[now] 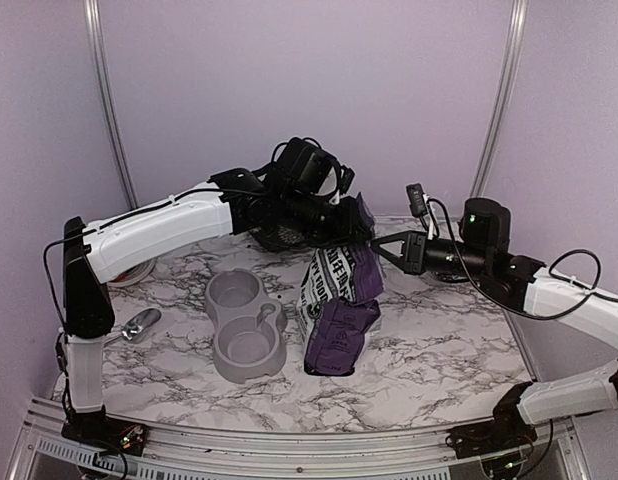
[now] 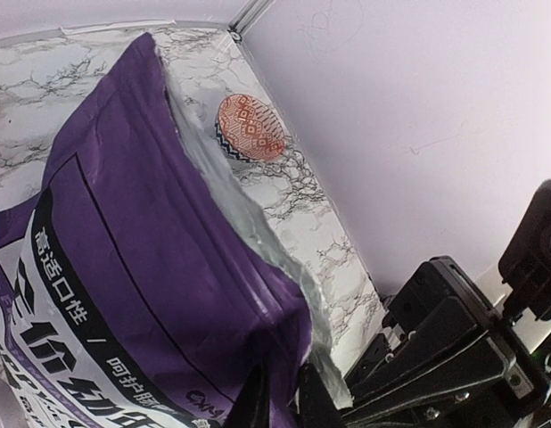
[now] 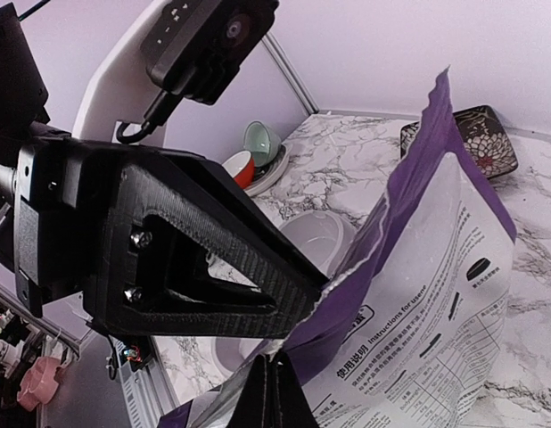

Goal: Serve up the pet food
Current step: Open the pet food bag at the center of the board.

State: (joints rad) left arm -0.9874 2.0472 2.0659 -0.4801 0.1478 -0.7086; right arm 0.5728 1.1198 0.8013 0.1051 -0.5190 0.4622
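The purple-and-white bag (image 1: 338, 300) stands upright at the middle of the table, its torn top held up between both arms. My left gripper (image 1: 356, 232) is shut on the top edge of the bag (image 2: 124, 250), pinching the purple film at the torn corner (image 2: 280, 401). My right gripper (image 1: 375, 244) is shut on the same torn edge of the bag (image 3: 436, 294) from the right (image 3: 277, 392), close beside a left finger (image 3: 213, 250). The pet food is hidden inside the bag. The silver lining shows along the tear.
A grey double bowl (image 1: 245, 325) sits just left of the bag. A metal scoop (image 1: 139, 325) lies at the left edge, with stacked dishes (image 1: 134, 272) behind it. A dark bowl (image 1: 279, 236) lies under the left arm. A patterned orange bowl (image 2: 250, 127) sits at the back corner.
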